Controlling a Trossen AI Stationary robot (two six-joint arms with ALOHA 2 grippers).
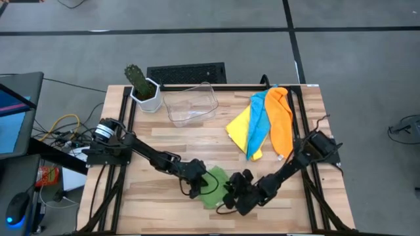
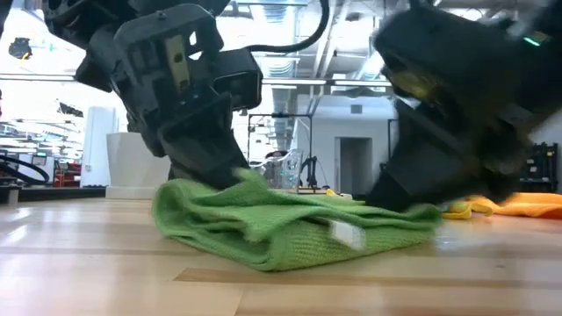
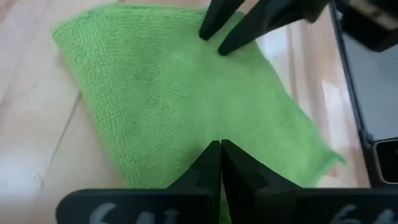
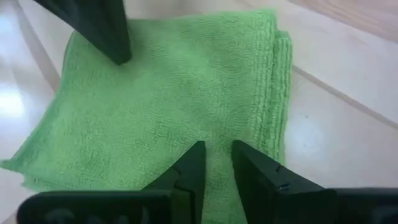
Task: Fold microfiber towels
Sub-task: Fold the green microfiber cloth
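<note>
green towel (image 1: pixel 215 179) sits folded near the front edge of the wooden table (image 1: pixel 170 137), right between the two arms, and both grippers are down on it. left gripper (image 3: pixel 220 147) comes in from the left side, fingers pressed tight together, tips planted on the cloth's near edge; whether any cloth is caught between them, can't tell. right gripper (image 4: pixel 216 151) meets it from the opposite side, fingers standing a little apart with a narrow gap, tips resting on the green fabric; can't tell if it's actually pinching a fold or just pressing down. low view shows the towel as a thick, doubled-over bundle with a small white tag (image 2: pixel 348 235) on its front, both dark grippers bearing on its top. further back on the right, the yellow towel (image 1: pixel 240 123), light blue towel (image 1: pixel 258 121) and orange towel (image 1: pixel 283 121) lie overlapped in a loose fan. clear plastic bin (image 1: pixel 190 103) and a potted cactus (image 1: pixel 141 86) stand at the far edge.
</note>
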